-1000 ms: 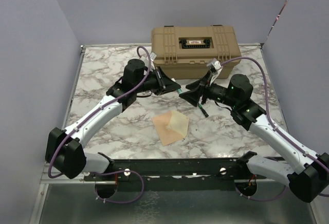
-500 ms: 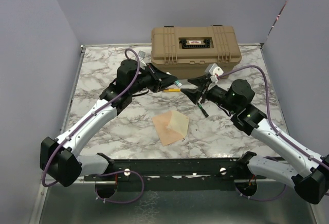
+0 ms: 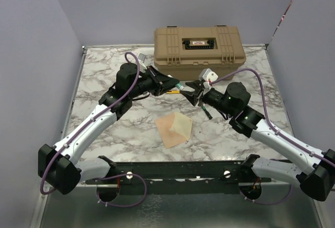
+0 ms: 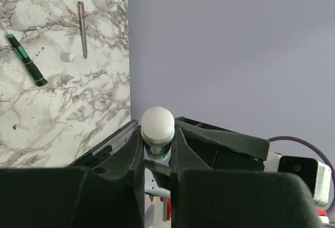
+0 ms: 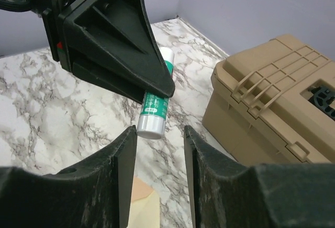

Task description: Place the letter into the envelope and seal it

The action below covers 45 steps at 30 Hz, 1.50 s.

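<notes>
The left gripper has its jaws closed on a white and green glue stick, held raised above the marble worktop in front of a tan toolbox. The right gripper faces it tip to tip, jaws apart and empty, the tube's free end just before the gap. The envelope lies flat near the front edge, its pale yellow flap open; the letter cannot be told apart from it.
</notes>
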Each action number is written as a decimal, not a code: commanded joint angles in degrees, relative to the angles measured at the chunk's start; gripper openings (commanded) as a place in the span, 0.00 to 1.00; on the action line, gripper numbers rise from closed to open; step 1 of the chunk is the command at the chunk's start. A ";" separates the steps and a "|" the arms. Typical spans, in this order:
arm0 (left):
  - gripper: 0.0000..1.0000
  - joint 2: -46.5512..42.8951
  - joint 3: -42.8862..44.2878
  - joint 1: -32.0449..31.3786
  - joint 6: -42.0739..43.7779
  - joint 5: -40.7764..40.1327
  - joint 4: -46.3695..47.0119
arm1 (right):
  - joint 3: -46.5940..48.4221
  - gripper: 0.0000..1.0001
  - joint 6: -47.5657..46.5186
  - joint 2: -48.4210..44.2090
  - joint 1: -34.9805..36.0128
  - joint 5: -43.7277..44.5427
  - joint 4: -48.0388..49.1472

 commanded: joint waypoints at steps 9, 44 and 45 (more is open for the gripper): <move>0.00 -1.90 -0.39 -0.09 0.39 1.27 0.08 | 1.80 0.42 -2.45 2.45 1.38 2.92 3.27; 0.00 -4.20 0.51 -0.09 8.23 2.63 7.48 | 6.89 0.01 38.27 1.46 0.92 -5.03 -0.59; 0.00 -4.50 0.37 -0.08 8.55 2.85 9.07 | 6.54 0.01 43.38 1.44 0.92 -5.23 1.27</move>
